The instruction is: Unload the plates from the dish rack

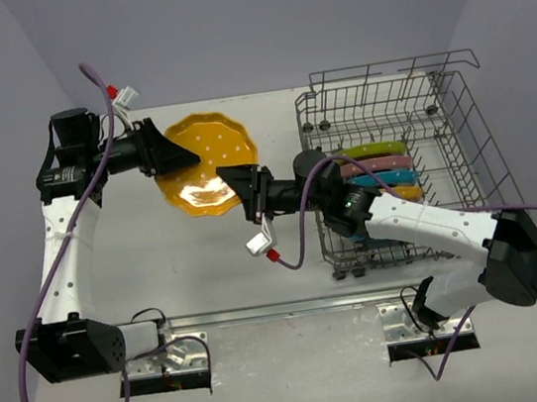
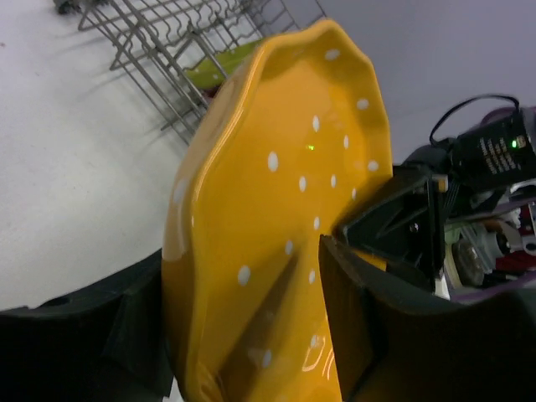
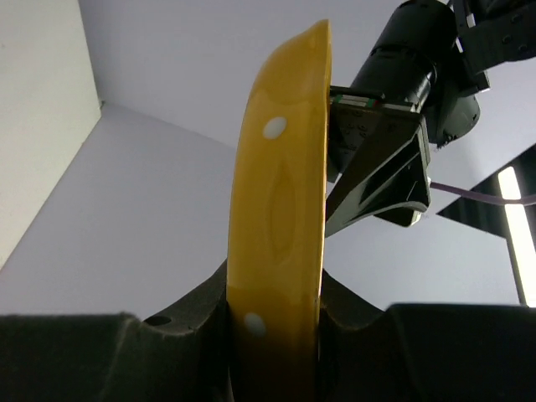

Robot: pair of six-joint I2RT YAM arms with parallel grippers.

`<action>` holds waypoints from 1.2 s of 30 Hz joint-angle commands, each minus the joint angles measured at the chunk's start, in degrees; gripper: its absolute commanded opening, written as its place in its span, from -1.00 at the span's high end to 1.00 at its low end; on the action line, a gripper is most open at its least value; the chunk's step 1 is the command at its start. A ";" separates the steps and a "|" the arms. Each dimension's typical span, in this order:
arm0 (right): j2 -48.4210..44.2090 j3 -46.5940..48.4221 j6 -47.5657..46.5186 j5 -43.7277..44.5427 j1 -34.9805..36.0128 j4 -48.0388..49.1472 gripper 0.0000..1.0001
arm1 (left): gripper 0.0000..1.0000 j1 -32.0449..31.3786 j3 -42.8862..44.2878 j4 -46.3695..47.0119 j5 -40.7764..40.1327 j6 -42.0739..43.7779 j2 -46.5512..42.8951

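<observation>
An orange-yellow plate (image 1: 213, 149) with white dots is held off the table, left of the dish rack (image 1: 459, 134). My left gripper (image 1: 188, 159) is closing on its left rim. My right gripper (image 1: 228, 179) is shut on its lower right rim. In the left wrist view the plate (image 2: 276, 193) sits between my fingers (image 2: 360, 318), with the other gripper behind it. In the right wrist view the plate (image 3: 280, 201) stands edge-on between my pads (image 3: 193, 327). Lime green (image 1: 376, 149), pink (image 1: 375, 164), blue (image 1: 391, 179) and orange-yellow (image 1: 405, 192) plates stand on edge in the rack.
The rack (image 2: 159, 50) stands at the right of the table, with a lime green plate (image 2: 213, 71) showing through its wires. My right arm (image 1: 422, 224) lies across the rack's near half. Grey walls close in the table's back and sides.
</observation>
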 commanded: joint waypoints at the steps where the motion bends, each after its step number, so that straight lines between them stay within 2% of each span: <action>1: 0.84 2.10 -4.56 1.07 1.69 22.25 1.00 | 0.05 0.67 -4.51 4.66 8.26 -0.85 -1.27; 6: 3.46 3.18 -3.75 4.22 1.76 24.48 1.00 | 0.82 0.94 -8.57 7.77 13.22 -2.34 -1.19; 7: 3.30 3.34 -3.22 4.91 1.78 23.39 0.92 | 0.93 1.43 -9.24 7.78 13.69 -2.10 -1.13; 8: 3.13 3.45 -2.51 5.79 1.73 22.22 0.73 | 1.00 2.01 -9.70 7.81 14.18 -1.80 -0.97; 13: 1.80 2.17 -1.20 8.95 1.76 19.85 -0.43 | 1.00 7.70 -10.78 11.36 15.79 -3.83 0.37; 15: 1.28 1.46 -0.70 10.40 1.70 19.28 -0.68 | 1.00 9.74 -11.21 15.55 16.68 -7.32 1.43; 16: 0.99 1.01 -0.48 11.85 1.64 18.50 -0.91 | 1.00 11.75 -11.66 18.13 17.07 -10.63 2.38; 19: 0.64 -0.04 0.22 13.98 1.38 17.95 -0.97 | 1.00 14.61 -12.11 25.86 16.32 -16.36 4.83; 23: -0.05 -2.07 1.15 16.83 0.24 17.39 -0.97 | 1.00 15.92 -12.24 30.86 12.39 -17.82 7.70; 29: -2.06 -3.00 5.50 21.66 -1.31 14.79 -0.98 | 1.00 15.96 -13.16 31.86 0.66 -13.34 15.68; 36: -3.18 5.06 18.29 31.18 -3.35 2.35 -0.98 | 1.00 15.49 -10.06 31.01 -10.58 -6.28 28.44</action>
